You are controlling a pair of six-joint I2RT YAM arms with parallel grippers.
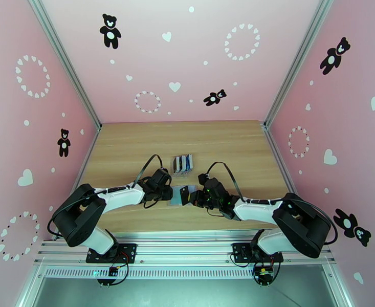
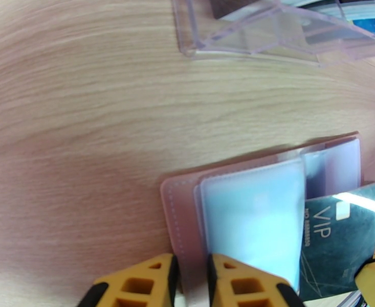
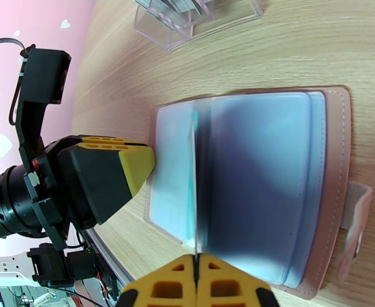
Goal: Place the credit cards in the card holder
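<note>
Pink card holder (image 3: 335, 165) in left gripper (image 2: 192, 275), VIP card (image 2: 335, 236) in right gripper (image 3: 195, 267)

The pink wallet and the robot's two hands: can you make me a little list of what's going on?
wallet: tan-pink leather-like booklet wallet, lying open on the wooden table
left gripper: shut on the wallet's edge
right gripper: shut on a dark teal VIP card
card: over the open clear sleeves; in one or not, cannot tell
stand: clear plastic stand with more cards, beyond the wallet
</note>
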